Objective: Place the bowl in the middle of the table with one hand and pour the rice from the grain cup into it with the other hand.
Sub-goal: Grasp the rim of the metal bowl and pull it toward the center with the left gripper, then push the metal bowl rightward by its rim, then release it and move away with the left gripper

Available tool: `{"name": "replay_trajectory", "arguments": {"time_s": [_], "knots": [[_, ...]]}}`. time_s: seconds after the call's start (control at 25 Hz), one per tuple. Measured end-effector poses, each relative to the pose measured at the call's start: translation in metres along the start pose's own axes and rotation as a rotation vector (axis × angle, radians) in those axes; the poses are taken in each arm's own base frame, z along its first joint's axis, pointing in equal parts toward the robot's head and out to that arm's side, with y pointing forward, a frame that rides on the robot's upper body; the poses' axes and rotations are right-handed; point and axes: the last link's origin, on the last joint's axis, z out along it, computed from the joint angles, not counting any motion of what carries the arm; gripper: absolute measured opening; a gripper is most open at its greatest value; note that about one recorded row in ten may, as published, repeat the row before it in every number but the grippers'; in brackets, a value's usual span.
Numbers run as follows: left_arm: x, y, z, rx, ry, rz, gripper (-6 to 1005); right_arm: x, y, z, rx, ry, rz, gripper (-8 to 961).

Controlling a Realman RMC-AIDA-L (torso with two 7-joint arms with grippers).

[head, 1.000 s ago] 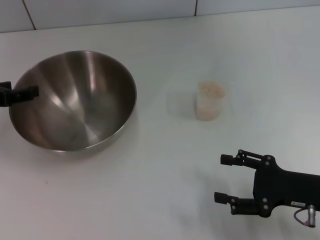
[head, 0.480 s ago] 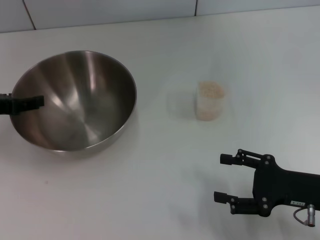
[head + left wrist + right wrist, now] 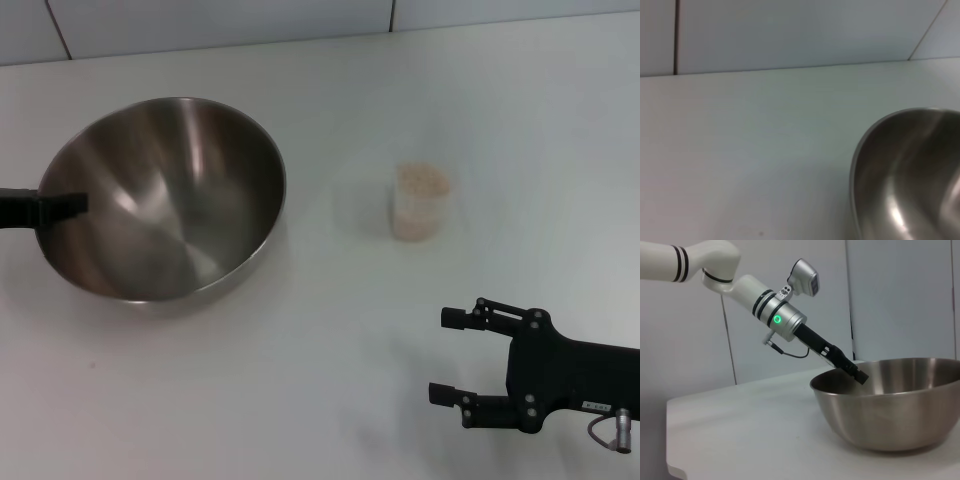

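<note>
One steel bowl (image 3: pixel 165 200) sits on the white table (image 3: pixel 300 380), the left gripper (image 3: pixel 62 205) closing at its left side. Right of the bowl, well apart, stands the grain cup (image 3: pixel 420 203) full of rice (image 3: pixel 421 179). Nearer than the cup, the right gripper (image 3: pixel 453 357) hovers, fingers spread wide.

1. You have one large round stainless-steel mixing bowl (image 3: pixel 165 200), shiny and brushed inside.
2. You have one small clear plastic cylindrical grain cup (image 3: pixel 420 203).
3. Inside that cup sits one mass of pale beige rice (image 3: pixel 422 180); its grains are too small to count.
4. You have two black two-fingered grippers: the left gripper (image 3: pixel 45 207) and the right gripper (image 3: pixel 448 356).
5. All of it is carried by one plain white matte tabletop (image 3: pixel 300 380).
</note>
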Motion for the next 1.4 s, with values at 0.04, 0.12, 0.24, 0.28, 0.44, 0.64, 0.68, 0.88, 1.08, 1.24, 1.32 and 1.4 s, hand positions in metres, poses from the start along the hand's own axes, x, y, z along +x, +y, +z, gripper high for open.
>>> {"name": "replay_trajectory", "arguments": {"time_s": [0.04,0.12,0.24,0.28,0.44,0.64,0.68,0.88,1.08,1.24,1.32,1.4], "knots": [[0.0,0.0,0.0,0.002,-0.003,0.003,378,0.0,0.0,0.0,0.0,0.0,0.0,817],[0.001,0.001,0.001,0.003,-0.009,0.011,319,0.0,0.0,0.0,0.0,0.0,0.0,817],[0.003,0.002,0.002,0.0,-0.011,0.018,231,0.0,0.0,0.0,0.0,0.0,0.001,817],[0.005,0.004,0.002,-0.007,-0.013,0.017,201,0.0,0.0,0.0,0.0,0.0,0.001,817],[0.008,0.006,0.003,-0.02,-0.014,0.019,83,0.0,0.0,0.0,0.0,0.0,0.001,817],[0.016,0.01,0.005,-0.037,-0.017,0.011,65,0.0,0.0,0.001,-0.001,-0.002,0.001,817],[0.021,0.014,0.006,-0.05,-0.016,0.012,62,0.0,0.0,0.001,-0.001,-0.002,0.001,817],[0.035,0.023,0.01,-0.073,0.002,0.039,44,0.0,0.0,0.002,-0.003,-0.003,0.002,817],[0.062,0.049,0.039,-0.137,-0.009,0.114,44,0.0,0.001,0.002,-0.004,-0.005,0.005,818],[0.063,0.05,0.045,-0.138,-0.015,0.119,48,0.0,0.001,0.002,-0.004,-0.005,0.005,817],[0.063,0.05,0.048,-0.134,-0.017,0.122,50,0.0,0.001,0.002,-0.004,-0.005,0.005,817],[0.062,0.049,0.05,-0.128,-0.016,0.124,52,0.0,0.001,0.002,-0.004,-0.004,0.005,817]]}}
